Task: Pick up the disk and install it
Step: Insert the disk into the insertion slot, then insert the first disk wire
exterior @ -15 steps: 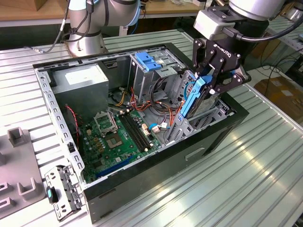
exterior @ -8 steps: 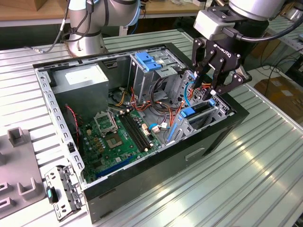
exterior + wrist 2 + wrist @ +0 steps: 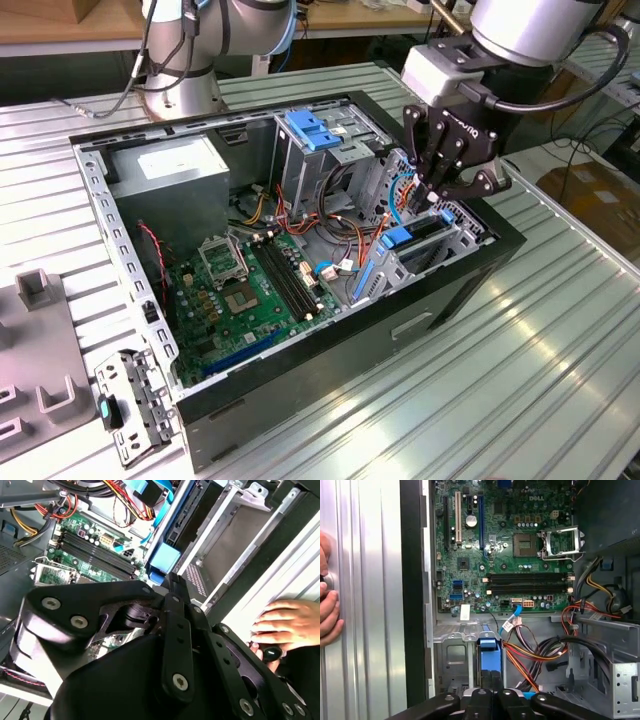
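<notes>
Over the drive cage point(image 3: 450, 235), at the exterior view's right end of the open case point(image 3: 350, 335), the tool point(image 3: 428, 195) hangs with its tip down among the cage's metal walls. Its fingers are drawn together, as both wrist views show point(image 3: 172, 580) point(image 3: 490, 677), and nothing can be seen between them. The tips sit right at the blue end of the disk point(image 3: 398, 240). Whether they press on it or only hover against it cannot be told.

The disk stands on edge in a slot of the cage, its blue rail end facing the case's interior, and its dark side runs back into the cage point(image 3: 165, 559) point(image 3: 488, 655). Just beside that blue end, a bundle of orange, red, yellow and black cables point(image 3: 530, 657) runs across the case floor.

The case lies on its side on the ribbed metal table point(image 3: 520, 400) with its side panel off. A green motherboard point(image 3: 250, 290) covers the floor of the case, with its memory slots and bare processor socket showing. A grey power supply point(image 3: 170, 170) fills the far corner at the exterior view's left. A ridged blue bracket point(image 3: 315, 130) rests on top of a second cage near the middle.

A person's hand point(image 3: 290, 622) lies on the table just outside the case's black wall, also seen in the first wrist view point(image 3: 327, 610). At the exterior view's left, a slotted metal bracket point(image 3: 135, 400) and a grey fixture point(image 3: 40, 340) lie on the table beside the case.
</notes>
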